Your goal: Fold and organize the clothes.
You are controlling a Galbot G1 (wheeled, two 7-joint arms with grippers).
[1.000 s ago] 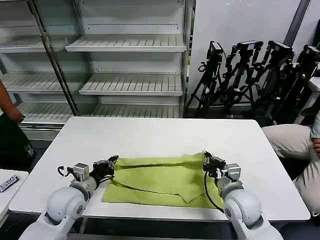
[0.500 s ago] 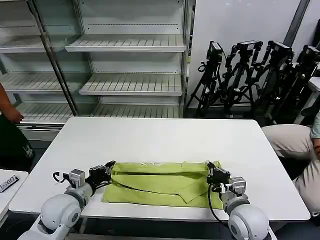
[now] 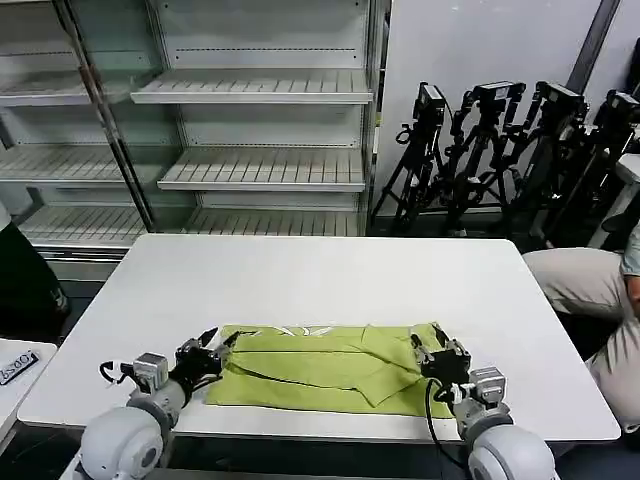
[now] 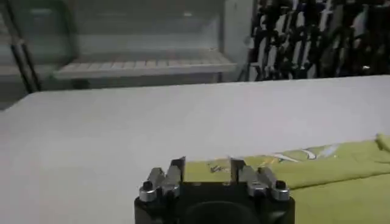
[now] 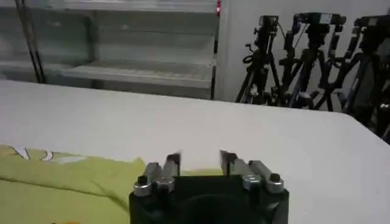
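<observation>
The clothes are one lime yellow-green shirt [image 3: 320, 370], folded into a long band near the front edge of the white table [image 3: 300, 270]. A small white mark shows at its far edge. My left gripper [image 3: 207, 356] stands open at the shirt's left end; in the left wrist view the gripper [image 4: 207, 167] has the fabric's edge [image 4: 341, 176] just beyond its fingers. My right gripper [image 3: 436, 355] is open at the shirt's right end; in the right wrist view the gripper [image 5: 200, 161] shows a strip of the shirt between its fingers, with the rest [image 5: 61, 182] to one side.
Metal shelves [image 3: 260, 90] stand behind the table. A cluster of black tripods [image 3: 520, 150] is at the back right. A person in beige trousers [image 3: 590, 290] sits beside the table's right edge. Another person [image 3: 20, 280] stands at the left edge.
Both grippers have drawn back toward the table's front edge, along the shirt's two ends. The shirt's far part has come down flat, and the white mark now shows.
</observation>
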